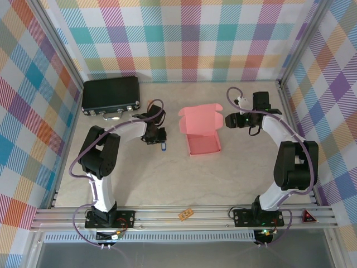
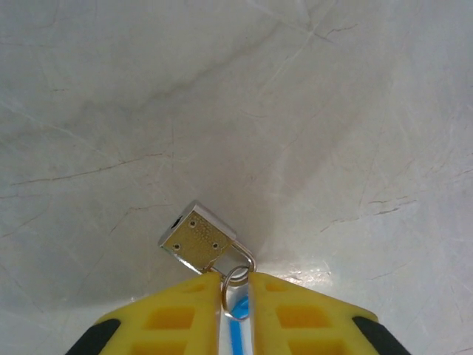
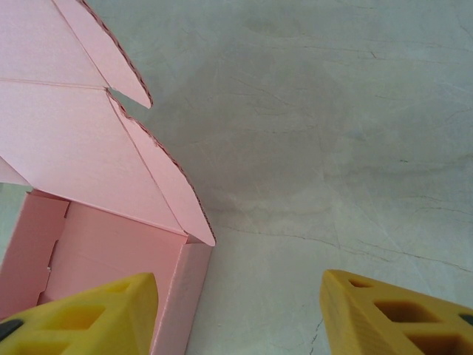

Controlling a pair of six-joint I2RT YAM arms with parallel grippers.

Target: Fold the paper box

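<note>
Left gripper [image 2: 236, 279]: jaws narrow, closing on the blue key tag and ring of a small metal padlock [image 2: 196, 238] that lies on the surface [image 1: 167, 184]. Paper box [image 1: 202, 139]: pink, mid-surface, tray formed, lid flap standing open on the far side. Right gripper [image 3: 238, 277]: jaws wide, beside the box's right wall, holding nothing. Black case [image 1: 111, 95]: far left corner.
</note>
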